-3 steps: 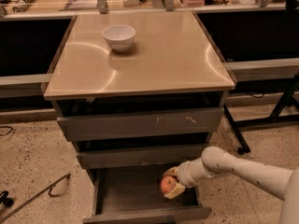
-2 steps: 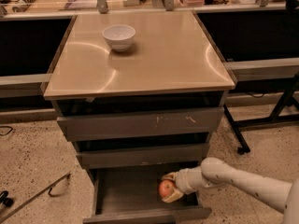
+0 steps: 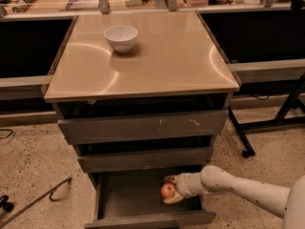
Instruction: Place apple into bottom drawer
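The bottom drawer [image 3: 124,202] of the grey cabinet is pulled open at the lower middle of the camera view. The small red-orange apple [image 3: 167,190] is inside it, towards the right side, low over the drawer floor. My gripper [image 3: 170,191] reaches in from the right on a white arm and is shut on the apple, one finger above it and one below. Whether the apple touches the drawer floor is hidden by the lower finger.
A white bowl [image 3: 121,37] stands on the tan cabinet top [image 3: 157,61]. The scratched upper drawer front [image 3: 143,125] and middle drawer front [image 3: 145,159] jut out above the open drawer. A black table leg with a caster [image 3: 245,151] stands to the right. A cable [image 3: 43,199] lies on the floor at left.
My arm has dropped lower and the gripper has carried the apple a little to the left and deeper into the bottom drawer. The apple is still held.
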`<act>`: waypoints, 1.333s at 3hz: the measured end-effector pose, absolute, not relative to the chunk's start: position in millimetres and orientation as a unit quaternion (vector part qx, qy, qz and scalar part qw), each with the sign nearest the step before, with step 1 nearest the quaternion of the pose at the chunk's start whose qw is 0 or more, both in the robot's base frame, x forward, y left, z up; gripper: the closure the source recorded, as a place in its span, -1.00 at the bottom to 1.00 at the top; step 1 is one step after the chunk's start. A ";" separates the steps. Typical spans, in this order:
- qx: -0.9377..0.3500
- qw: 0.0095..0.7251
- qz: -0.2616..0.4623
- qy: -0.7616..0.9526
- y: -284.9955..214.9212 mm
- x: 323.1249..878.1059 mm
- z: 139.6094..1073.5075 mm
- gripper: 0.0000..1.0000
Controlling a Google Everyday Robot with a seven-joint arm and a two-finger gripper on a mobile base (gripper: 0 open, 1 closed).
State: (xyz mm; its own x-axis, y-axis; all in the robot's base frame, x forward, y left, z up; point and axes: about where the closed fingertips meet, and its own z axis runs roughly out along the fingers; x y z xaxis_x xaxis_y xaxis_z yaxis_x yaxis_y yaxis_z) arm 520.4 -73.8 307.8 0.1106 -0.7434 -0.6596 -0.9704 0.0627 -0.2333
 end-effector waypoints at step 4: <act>-0.668 0.340 0.162 0.641 -73.0 565.8 222.7 1.00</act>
State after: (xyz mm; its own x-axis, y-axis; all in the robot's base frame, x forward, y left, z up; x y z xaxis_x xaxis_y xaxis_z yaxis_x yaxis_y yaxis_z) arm 565.8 -73.0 222.7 0.1243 -0.7467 -0.6534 -0.9676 0.0546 -0.2465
